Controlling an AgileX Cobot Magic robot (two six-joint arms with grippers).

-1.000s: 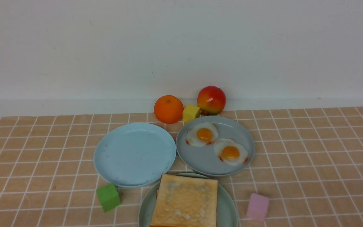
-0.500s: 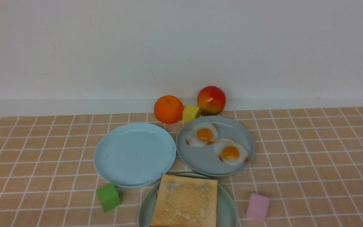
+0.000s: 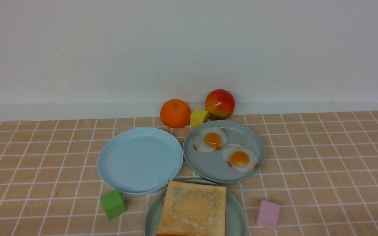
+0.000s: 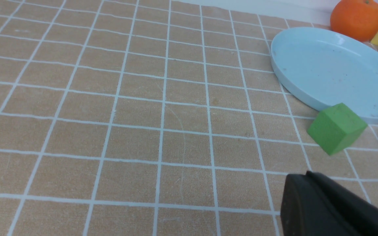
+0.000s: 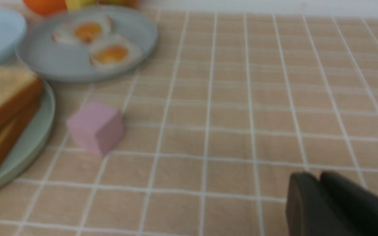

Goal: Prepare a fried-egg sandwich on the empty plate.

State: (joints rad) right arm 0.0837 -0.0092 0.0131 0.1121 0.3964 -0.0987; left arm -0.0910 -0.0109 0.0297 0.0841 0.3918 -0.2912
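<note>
Toast stacked on the mint-green plate, sandwich apparently assembled

From the left: the left gripper (image 4: 310, 196) and the right gripper (image 5: 317, 196) look pressed together and hold nothing; toast slices (image 3: 191, 209) lie stacked on the mint-green plate (image 3: 238, 209), any egg between them hidden, while two fried eggs (image 3: 240, 158) lie on the grey-blue plate (image 3: 215, 168).

Tan desk (image 3: 323, 157) gridded white; golden toast (image 3: 192, 208) on mint-green plate (image 3: 238, 213); sky-blue plate (image 3: 139, 160); green cube (image 3: 113, 205); pink cube (image 3: 268, 215)
</note>
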